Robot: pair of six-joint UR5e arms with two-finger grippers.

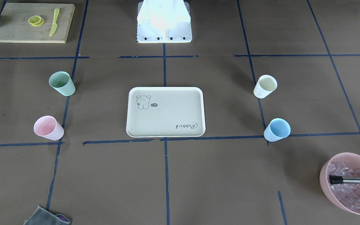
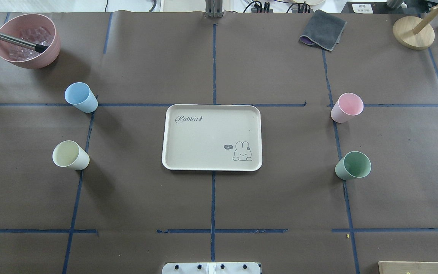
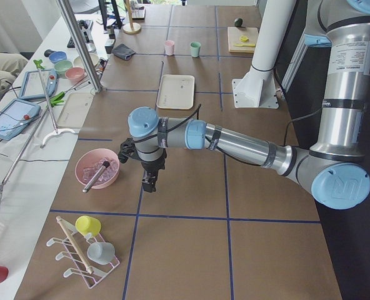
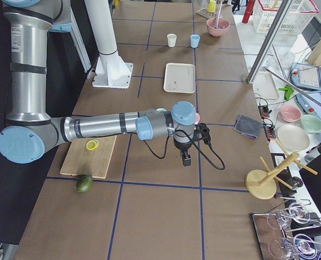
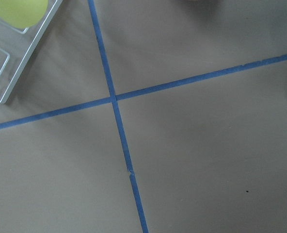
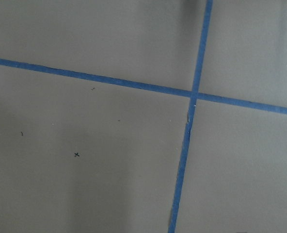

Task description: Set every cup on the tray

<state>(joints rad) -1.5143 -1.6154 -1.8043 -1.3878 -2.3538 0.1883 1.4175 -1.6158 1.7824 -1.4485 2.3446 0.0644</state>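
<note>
The cream-beige tray lies flat at the table's middle with nothing on it. Four cups stand upright on the paper around it. In the overhead view the light blue cup and cream-white cup are to its left. The pale pink cup and mint green cup are to its right. My left gripper shows only in the exterior left view, pointing down beside the ice bowl. My right gripper shows only in the exterior right view, pointing down near the pink cup. Both are open.
A pink bowl of ice cubes with a metal handle in it stands at the far left corner. A grey cloth and a wooden stand are at the far right. A cutting board carries lemon slices and a knife.
</note>
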